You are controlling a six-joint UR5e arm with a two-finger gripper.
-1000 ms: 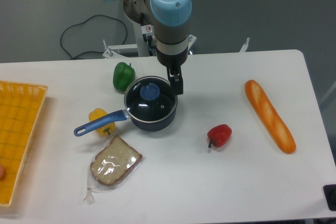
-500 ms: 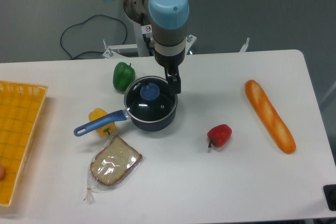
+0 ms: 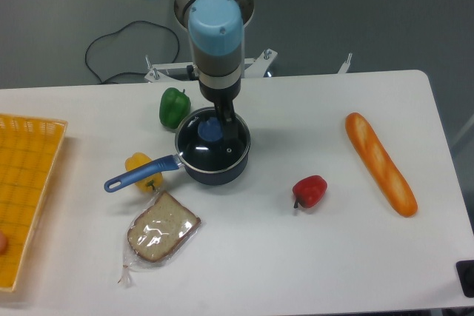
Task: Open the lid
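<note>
The lid (image 3: 198,149) is round, dark and see-through, with a thin metal rim and a blue knob (image 3: 211,131). It sits closed on the dark blue saucepan (image 3: 216,176), whose long blue handle (image 3: 138,174) points left. My gripper (image 3: 222,119) hangs straight down over the back of the lid, right at the knob. One dark finger (image 3: 229,123) shows just right of the knob. The wrist hides the other finger, so the jaw gap does not show.
A green pepper (image 3: 174,106) stands behind the pan to the left, and a yellow pepper (image 3: 142,167) lies under the handle. Wrapped bread (image 3: 161,231) is in front, a red pepper (image 3: 309,191) to the right, a baguette (image 3: 380,163) far right, and a yellow basket (image 3: 26,190) at the left edge.
My arm has swung left. The gripper moved from the pan's right rim to over the lid's knob. The lid and pan have not moved.
</note>
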